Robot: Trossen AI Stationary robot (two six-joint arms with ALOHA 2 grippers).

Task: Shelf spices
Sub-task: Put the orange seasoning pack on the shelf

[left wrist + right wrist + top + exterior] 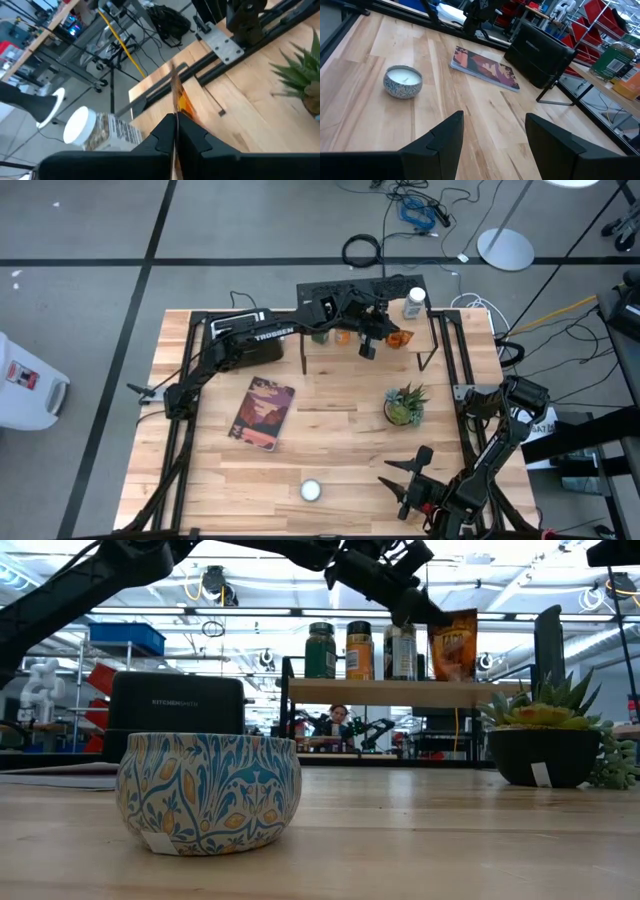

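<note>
Wooden shelf (pixel 400 692), orange spice pouch (pixel 452 644) between left fingers (pixel 165 134)

Left tool (pixel 175 131) pinched on orange spice pouch (pixel 183 103), white-capped jar (pixel 102 130) beside

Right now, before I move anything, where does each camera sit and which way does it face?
High: overhead, straight down on the table; both arms show.
Low: at tabletop height, level past the candle tin to the shelf; the left arm shows above.
Left wrist: over the shelf; left gripper closed on an orange packet.
Right wrist: across the table; open right gripper.
Low and right wrist both show the candle tin.
</note>
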